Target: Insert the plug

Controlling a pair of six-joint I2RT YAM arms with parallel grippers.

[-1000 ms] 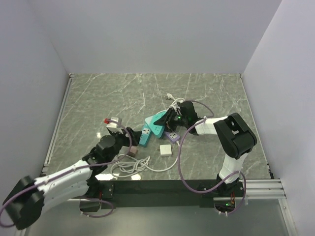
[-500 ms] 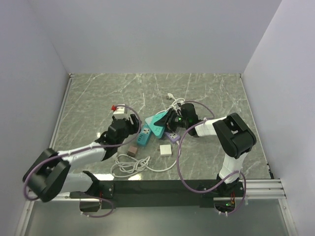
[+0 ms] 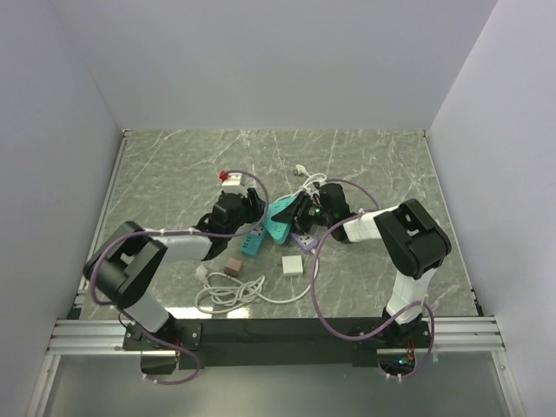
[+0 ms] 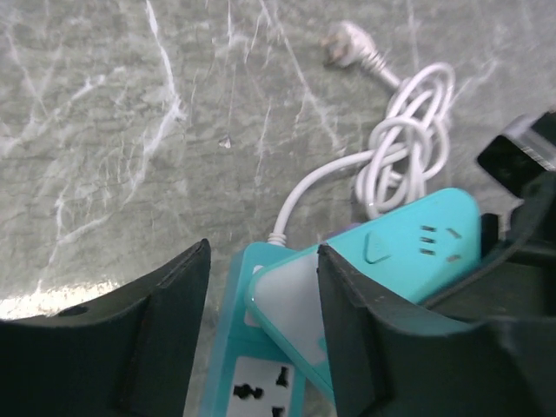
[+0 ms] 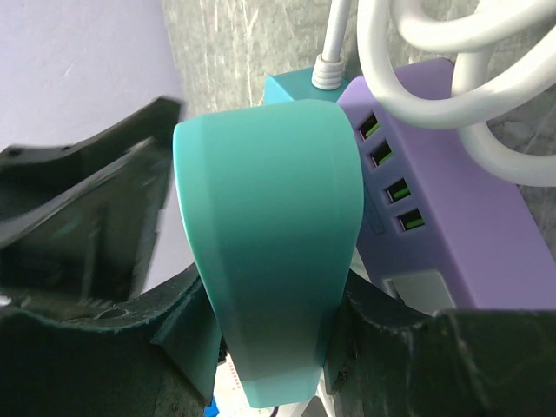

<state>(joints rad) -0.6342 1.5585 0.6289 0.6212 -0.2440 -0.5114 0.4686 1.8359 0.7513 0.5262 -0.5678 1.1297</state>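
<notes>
Although both arms are up at the pile of power strips, the flat white square block plug [image 3: 293, 265] lies by itself on the grey-green marbled tabletop [image 3: 174, 165]. It is on the near side of that pile, toward the arm bases, with nothing holding it. A thin white cable [image 3: 230, 295] runs past it to the left into a loose coil nearer the left base, and a small brownish-pink cube adapter [image 3: 233, 266] sits just beyond the coil. Being square, the plug shows me no real long axis. Its edges sit roughly in line with the table's, and nothing gives it a direction. The right gripper [image 3: 299, 211] is the nearer of the two, with the plug almost straight back from it toward its base. Its jaws, however, are clamped on the rounded green-teal plastic power strip [image 5: 269, 261], which has a purple USB hub [image 5: 443, 217] just beside it. The left gripper [image 4: 265, 252] has its jaws apart, straddling the end of that same strip where it overlaps a slim blue-teal socket strip [image 4: 256, 391]. I cannot tell whether its pads touch either one. I judge the left arm is the freer one for the pickup, and it would need to draw toward its base and to its right to get over the plug.
</notes>
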